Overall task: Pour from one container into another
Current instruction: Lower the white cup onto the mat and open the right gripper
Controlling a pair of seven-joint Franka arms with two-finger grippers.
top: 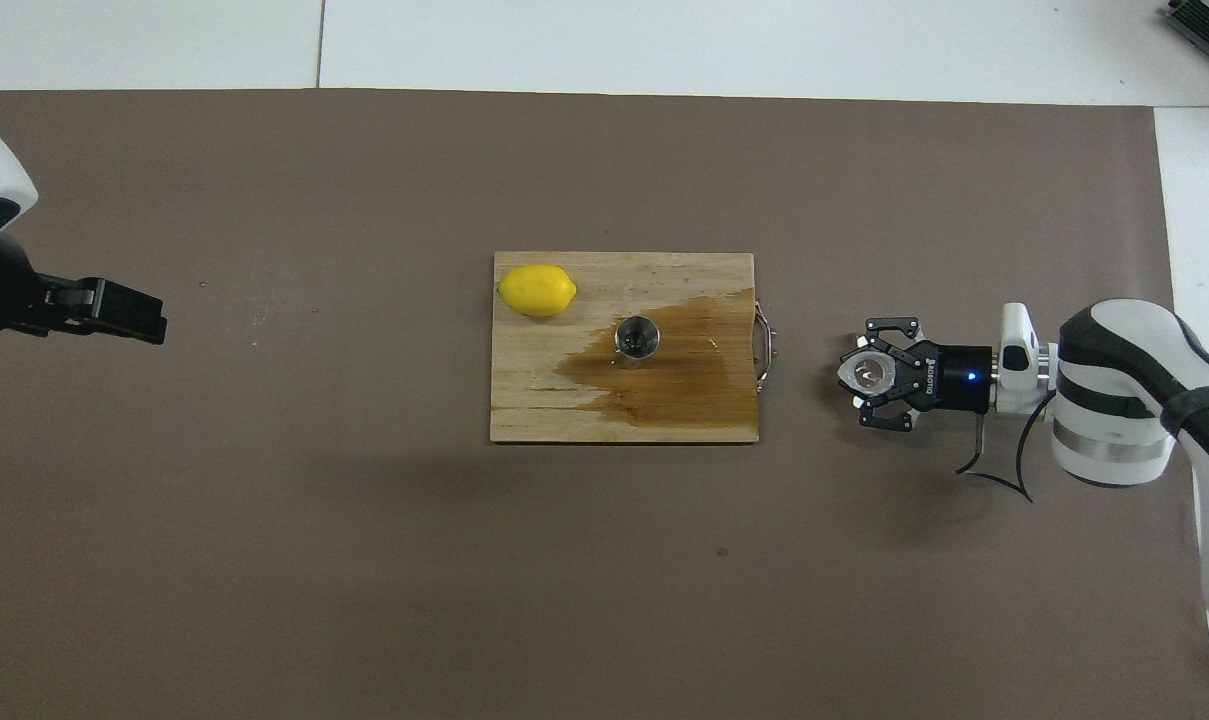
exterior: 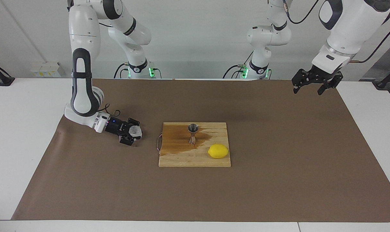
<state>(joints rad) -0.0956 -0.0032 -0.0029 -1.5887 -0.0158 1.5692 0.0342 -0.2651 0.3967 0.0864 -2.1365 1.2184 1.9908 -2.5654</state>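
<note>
The right pincer point(exterior: 134, 132) is clamped on the ribbed glass cup point(exterior: 136, 131), holding it low over the brown mat point(exterior: 278, 180) toward the right arm's end of the surface, just beside the cutting board's point(exterior: 182, 158) handle edge. The steel jigger point(exterior: 193, 132) stands upright on the board amid a wet stain, with a lemon point(exterior: 218, 151) near it. The left pincer point(exterior: 313, 85) waits with fingers apart, raised over its own end of the mat; the mat lies bare between.

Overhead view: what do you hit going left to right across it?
left gripper → lemon → jigger on the cutting board → board handle → glass cup in the right gripper
</note>
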